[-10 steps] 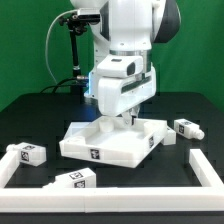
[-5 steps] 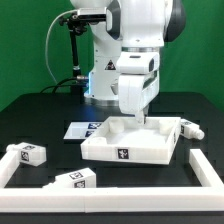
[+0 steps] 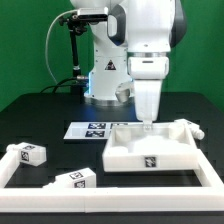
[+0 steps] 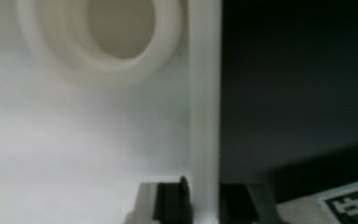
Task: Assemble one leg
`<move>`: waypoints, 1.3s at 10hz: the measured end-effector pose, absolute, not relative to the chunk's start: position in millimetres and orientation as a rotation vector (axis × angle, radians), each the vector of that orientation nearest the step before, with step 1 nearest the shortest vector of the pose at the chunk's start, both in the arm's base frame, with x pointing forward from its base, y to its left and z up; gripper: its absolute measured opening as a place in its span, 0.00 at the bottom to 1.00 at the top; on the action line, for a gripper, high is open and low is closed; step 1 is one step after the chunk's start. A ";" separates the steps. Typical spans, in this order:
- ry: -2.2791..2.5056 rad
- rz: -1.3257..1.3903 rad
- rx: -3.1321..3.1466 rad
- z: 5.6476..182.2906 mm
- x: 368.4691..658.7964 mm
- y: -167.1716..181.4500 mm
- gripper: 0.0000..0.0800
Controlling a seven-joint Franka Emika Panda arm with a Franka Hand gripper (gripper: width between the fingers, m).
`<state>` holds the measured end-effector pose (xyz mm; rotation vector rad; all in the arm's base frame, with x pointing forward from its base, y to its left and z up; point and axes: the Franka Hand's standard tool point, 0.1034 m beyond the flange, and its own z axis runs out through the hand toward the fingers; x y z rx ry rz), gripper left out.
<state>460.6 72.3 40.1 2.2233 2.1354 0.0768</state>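
The gripper [image 3: 147, 123] is clamped on the rear wall of the white panel [image 3: 150, 160] at centre right, probably to slide it into position; a leg [image 3: 76, 178] lies loose at lower left, another leg [image 3: 27, 153] near it

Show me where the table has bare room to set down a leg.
Bare tabletop lies between the marker board and the two loose legs, and along the front of the white panel. The exterior view's right is crowded: panel, a third leg and the white rail.
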 end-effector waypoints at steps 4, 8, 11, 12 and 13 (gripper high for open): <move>2.124 0.070 2.240 37.6 458.7 70.9 0.07; 2.096 0.063 2.251 22.5 479.5 49.0 0.07; 2.091 0.059 2.265 13.8 480.9 48.4 0.07; 2.104 0.068 2.245 14.1 487.0 48.0 0.07; 2.143 0.076 2.201 14.2 493.3 46.5 0.07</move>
